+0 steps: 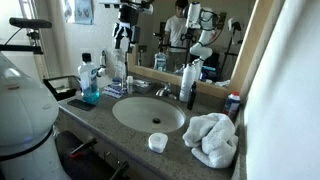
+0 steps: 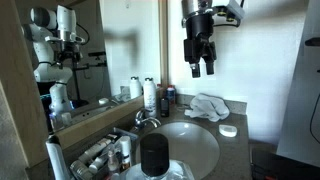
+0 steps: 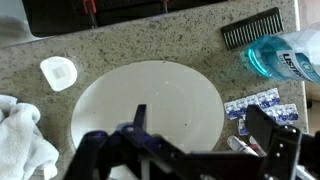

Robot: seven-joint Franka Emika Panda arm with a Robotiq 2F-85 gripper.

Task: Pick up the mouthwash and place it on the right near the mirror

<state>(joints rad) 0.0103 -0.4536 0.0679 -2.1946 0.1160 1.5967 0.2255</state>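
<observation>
- A Robotiq end effector point(image 1: 123, 38) hangs high over a speckled granite tabletop point(image 3: 150, 45). Its two dark fingers are spread wide and grip nothing, and the wrist view puts a round white sink basin point(image 3: 150, 100) directly beneath it.
- The mouthwash point(image 1: 88, 80), a large clear plastic bottle of bright blue liquid with a black cap, stands upright well below the end effector and off to one side. In the wrist view it sits up and to the right of the fingers, near a black toothed comb point(image 3: 252, 28).
- A wide wall mirror point(image 1: 215, 45) in a light tan wooden frame runs along the tabletop's back edge, beyond the end effector.
- The task appears to be at the approach stage, with nothing lifted yet.
- A clean pick likely means sliding sideways until the bottle is centred between the fingers, descending, and gripping the broad body below the cap so it rides upright.
- A crumpled white towel point(image 1: 212, 138) lies on the side of the end effector away from the bottle, so the set-down spot should be chosen on bare stone.
</observation>
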